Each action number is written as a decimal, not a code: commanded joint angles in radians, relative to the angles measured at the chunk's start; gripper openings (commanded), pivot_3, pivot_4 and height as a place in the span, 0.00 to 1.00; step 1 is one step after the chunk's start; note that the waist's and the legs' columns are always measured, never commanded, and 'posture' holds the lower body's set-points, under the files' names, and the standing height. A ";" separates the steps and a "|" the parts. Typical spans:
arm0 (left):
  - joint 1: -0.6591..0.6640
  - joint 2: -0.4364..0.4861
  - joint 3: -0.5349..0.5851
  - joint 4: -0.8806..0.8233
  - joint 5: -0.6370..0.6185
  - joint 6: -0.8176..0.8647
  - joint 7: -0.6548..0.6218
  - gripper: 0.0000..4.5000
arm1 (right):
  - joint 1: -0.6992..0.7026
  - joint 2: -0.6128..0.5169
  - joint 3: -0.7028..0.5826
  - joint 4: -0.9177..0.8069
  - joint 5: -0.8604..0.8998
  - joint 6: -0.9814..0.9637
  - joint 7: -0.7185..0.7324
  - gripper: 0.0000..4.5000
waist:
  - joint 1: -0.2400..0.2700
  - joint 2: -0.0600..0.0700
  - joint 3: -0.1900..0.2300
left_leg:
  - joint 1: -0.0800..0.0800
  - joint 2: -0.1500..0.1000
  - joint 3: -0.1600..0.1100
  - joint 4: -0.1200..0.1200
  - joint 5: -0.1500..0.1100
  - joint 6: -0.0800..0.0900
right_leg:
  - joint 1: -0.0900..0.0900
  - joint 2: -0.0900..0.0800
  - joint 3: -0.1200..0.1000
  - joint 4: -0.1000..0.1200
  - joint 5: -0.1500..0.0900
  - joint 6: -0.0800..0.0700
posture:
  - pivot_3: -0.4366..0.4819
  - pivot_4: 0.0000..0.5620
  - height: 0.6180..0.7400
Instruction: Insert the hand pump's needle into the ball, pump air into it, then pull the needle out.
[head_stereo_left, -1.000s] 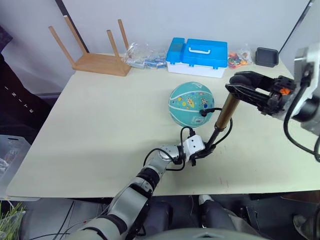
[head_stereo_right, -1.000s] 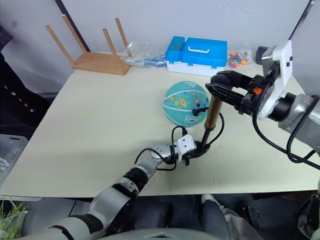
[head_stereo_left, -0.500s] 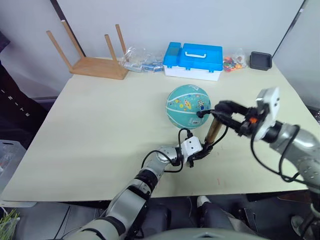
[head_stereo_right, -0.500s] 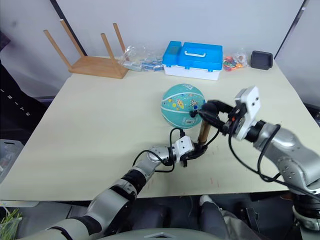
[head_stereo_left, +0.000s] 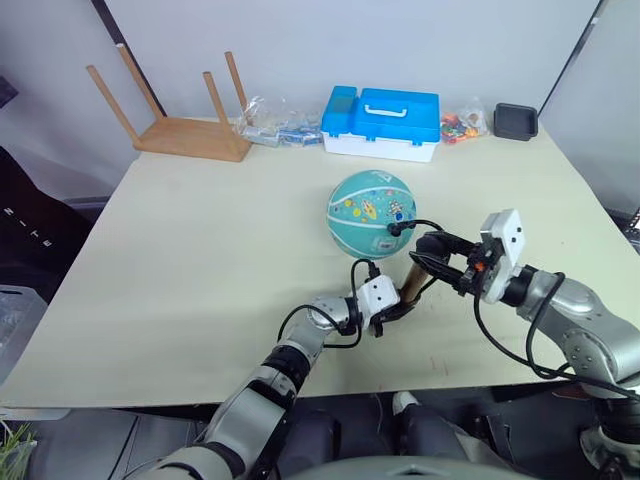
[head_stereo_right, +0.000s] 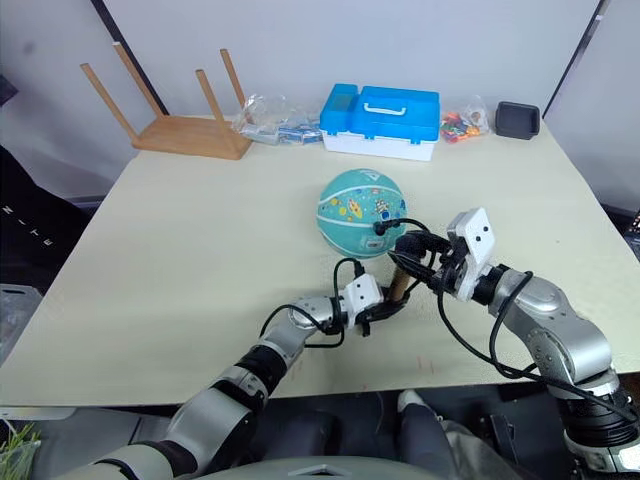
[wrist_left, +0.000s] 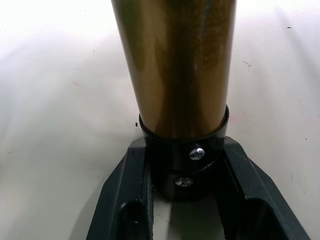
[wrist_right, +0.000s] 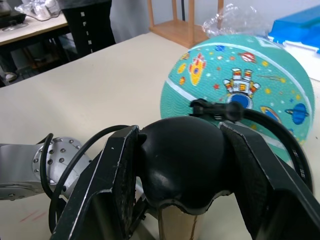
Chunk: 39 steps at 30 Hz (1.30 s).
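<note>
arms: silver-grey metal segments with black joints
wrists: white boxy camera blocks, looping black cables
left pincer (wrist_left: 182, 200): two black fingers
right pincer (wrist_right: 187, 165): black fingers; orange detail near its base

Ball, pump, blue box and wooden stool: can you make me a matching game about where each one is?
Things:
1. ball
2. pump
3. blue box
4. wooden stool

Places:
A. upside down at the table's far left corner
B. far edge of the table, behind the ball
C. middle of the table, hose plugged into it
D. standing upright, held by both hands

Pairs: 1-C, 2-D, 3-B, 4-A
</note>
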 joint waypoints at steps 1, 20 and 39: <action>0.051 0.031 -0.046 0.105 0.061 0.048 -0.021 0.24 | -0.098 -0.051 -0.181 -0.090 0.173 0.086 -0.057 0.46 | 0.003 0.002 0.004 | -0.001 0.000 0.000 0.000 0.000 0.000 | -0.001 0.000 0.000 0.000 0.000 0.000 | 0.48 0.27 1.00; 0.035 0.024 -0.041 0.099 0.051 0.049 -0.049 0.24 | -0.038 -0.204 -0.089 -0.088 0.206 0.148 -0.127 0.46 | 0.010 0.003 0.006 | -0.016 -0.005 -0.001 0.009 0.000 0.001 | -0.012 -0.006 -0.002 0.001 0.004 -0.002 | 0.48 0.27 1.00; 0.097 0.047 -0.054 -0.043 0.050 0.123 -0.055 0.24 | -0.103 -0.089 -0.101 -0.006 0.123 0.063 0.021 0.46 | 0.001 0.000 0.004 | -0.001 0.001 -0.001 0.000 -0.001 -0.001 | -0.002 0.001 0.000 0.000 0.001 -0.007 | 0.48 0.27 1.00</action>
